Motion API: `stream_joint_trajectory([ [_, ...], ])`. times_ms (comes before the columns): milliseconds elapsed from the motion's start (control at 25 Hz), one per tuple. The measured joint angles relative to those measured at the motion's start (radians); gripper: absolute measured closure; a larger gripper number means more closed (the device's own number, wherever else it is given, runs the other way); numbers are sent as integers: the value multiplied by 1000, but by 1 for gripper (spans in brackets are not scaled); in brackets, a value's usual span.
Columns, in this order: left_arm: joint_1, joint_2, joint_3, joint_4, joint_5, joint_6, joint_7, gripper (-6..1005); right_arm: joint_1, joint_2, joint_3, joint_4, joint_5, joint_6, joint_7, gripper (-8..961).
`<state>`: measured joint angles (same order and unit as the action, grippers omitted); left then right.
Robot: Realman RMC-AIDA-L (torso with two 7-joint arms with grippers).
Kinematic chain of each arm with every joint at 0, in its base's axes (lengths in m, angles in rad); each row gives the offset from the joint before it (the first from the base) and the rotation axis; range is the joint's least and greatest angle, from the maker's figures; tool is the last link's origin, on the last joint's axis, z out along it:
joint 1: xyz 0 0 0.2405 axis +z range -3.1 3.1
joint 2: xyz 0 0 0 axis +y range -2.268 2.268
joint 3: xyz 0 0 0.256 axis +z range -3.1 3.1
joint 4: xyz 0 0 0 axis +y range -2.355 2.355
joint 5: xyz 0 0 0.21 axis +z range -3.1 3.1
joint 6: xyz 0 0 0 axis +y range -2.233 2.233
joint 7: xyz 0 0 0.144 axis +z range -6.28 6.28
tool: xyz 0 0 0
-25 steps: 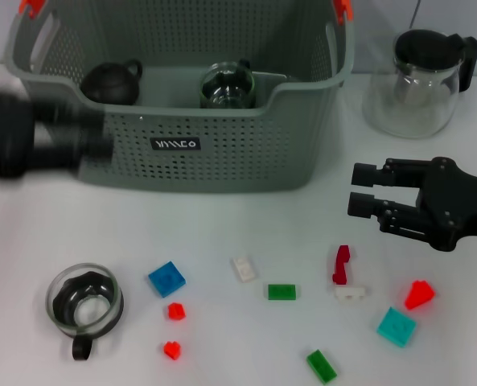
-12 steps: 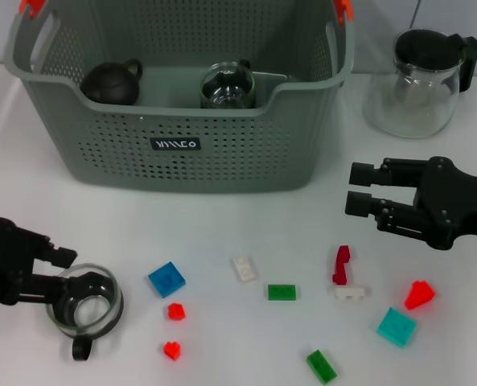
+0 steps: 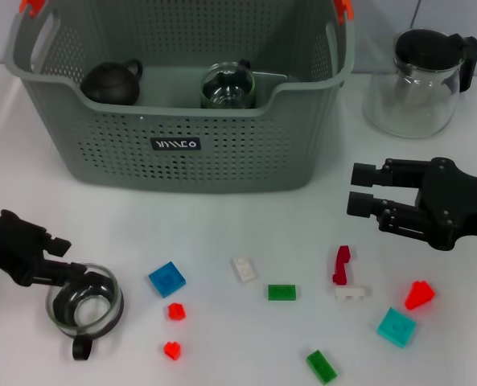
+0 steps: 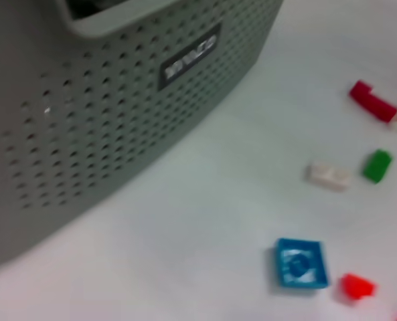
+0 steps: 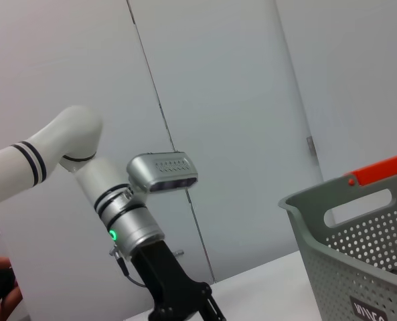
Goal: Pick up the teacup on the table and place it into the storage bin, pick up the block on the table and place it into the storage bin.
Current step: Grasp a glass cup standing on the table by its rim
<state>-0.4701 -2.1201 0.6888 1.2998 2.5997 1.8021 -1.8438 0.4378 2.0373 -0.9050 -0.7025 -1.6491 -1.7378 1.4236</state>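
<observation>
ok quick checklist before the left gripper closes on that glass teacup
1. Left gripper at the teacup: ok, its fingertips reach the cup's rim.
2. Fingers straddling the rim: cannot tell from the head view.
3. Teacup upright on the table: ok.
4. Blue block clear of the cup: ok, apart.
5. Space in the storage bin: ok, a black teapot and glass cup leave floor free.
6. Right gripper out of the way: ok, open above the far side.
</observation>
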Motion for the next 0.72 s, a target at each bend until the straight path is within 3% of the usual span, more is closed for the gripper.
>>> stream_joint_trajectory([
  [240,3,-15,38,-28,46,-79,-9,550,-2,0,0,0,0,0,0,460],
  [720,-5,-18,84,-116,109,-175,-15,591,-4,-2,0,1,0,-2,0,461],
])
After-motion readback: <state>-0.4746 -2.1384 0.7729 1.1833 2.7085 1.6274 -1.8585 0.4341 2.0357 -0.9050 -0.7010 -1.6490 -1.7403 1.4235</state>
